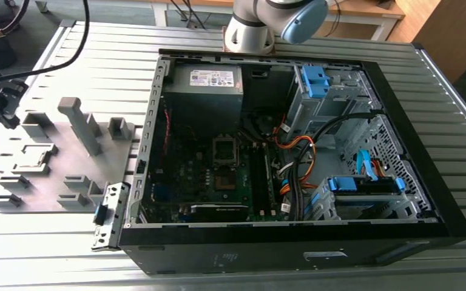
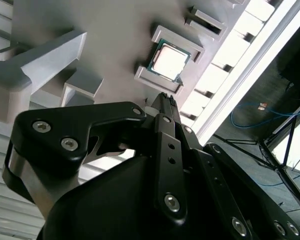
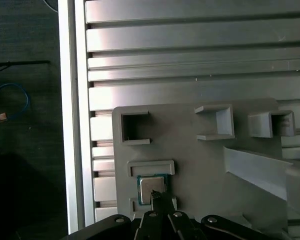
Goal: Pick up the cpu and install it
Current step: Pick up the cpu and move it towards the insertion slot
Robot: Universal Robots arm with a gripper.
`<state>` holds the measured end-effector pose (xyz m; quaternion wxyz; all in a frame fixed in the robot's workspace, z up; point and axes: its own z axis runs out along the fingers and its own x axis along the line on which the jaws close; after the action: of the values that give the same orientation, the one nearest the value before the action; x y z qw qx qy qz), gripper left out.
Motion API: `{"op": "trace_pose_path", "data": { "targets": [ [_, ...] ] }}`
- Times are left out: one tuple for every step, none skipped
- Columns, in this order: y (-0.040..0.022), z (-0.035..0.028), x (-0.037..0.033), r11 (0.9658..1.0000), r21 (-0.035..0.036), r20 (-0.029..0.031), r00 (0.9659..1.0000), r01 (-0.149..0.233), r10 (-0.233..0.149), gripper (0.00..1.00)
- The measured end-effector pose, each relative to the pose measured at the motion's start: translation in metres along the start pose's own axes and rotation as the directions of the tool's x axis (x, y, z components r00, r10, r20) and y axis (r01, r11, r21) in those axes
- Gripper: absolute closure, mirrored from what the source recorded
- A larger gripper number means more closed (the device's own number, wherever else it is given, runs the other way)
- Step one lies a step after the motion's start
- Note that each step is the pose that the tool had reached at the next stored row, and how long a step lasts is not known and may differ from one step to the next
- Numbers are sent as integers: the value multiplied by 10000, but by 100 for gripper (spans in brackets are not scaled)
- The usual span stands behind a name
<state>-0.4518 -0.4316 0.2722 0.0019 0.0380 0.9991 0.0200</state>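
Observation:
The cpu [image 3: 151, 185] is a small square chip with a pale silver face, lying flat in a shallow nest of the grey tray [image 3: 195, 165]. In both wrist views my gripper [image 3: 155, 196] hovers just above the chip's near edge, its thin fingers pressed together and holding nothing. The second wrist view shows the cpu [image 2: 168, 61] beyond the shut gripper [image 2: 162, 98]. In the exterior view the gripper [image 1: 8, 112] hangs over the tray [image 1: 63, 160] at the far left. The motherboard's square socket [image 1: 225, 148] lies inside the open computer case [image 1: 298, 242].
Raised grey blocks [image 1: 79, 124] stand on the tray close to the gripper. The case walls rise above the ribbed metal table [image 1: 95, 60]. Orange and black cables [image 1: 298, 145] and blue drive brackets [image 1: 314, 82] crowd the case on the exterior view's right. The arm's base [image 1: 253, 33] stands behind the case.

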Motion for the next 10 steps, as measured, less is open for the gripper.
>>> {"op": "trace_pose_path", "data": {
  "targets": [
    [-4, 14, 9, 10000, 0, 0, 10000, -1, 1, 89],
    [-9, 28, 15, 10000, -1, 1, 10000, -1, 1, 89],
    [-13, 42, 21, 10000, -1, 1, 10000, 0, 0, 89],
    [-19, 58, 25, 10000, -1, 1, 10000, 0, 0, 89],
    [-25, 75, 27, 10000, -1, 0, 10000, 1, -1, 89],
    [-30, 93, 28, 10000, -1, 0, 10000, 2, -2, 89],
    [-34, 111, 28, 10000, 0, -1, 10000, 3, -3, 89],
    [-38, 127, 28, 10000, 0, -2, 10000, 3, -3, 89],
    [-42, 142, 27, 10000, 1, -4, 10000, 3, -3, 89],
    [-47, 156, 27, 10000, 1, -8, 10000, 4, -4, 89]
  ]
}}
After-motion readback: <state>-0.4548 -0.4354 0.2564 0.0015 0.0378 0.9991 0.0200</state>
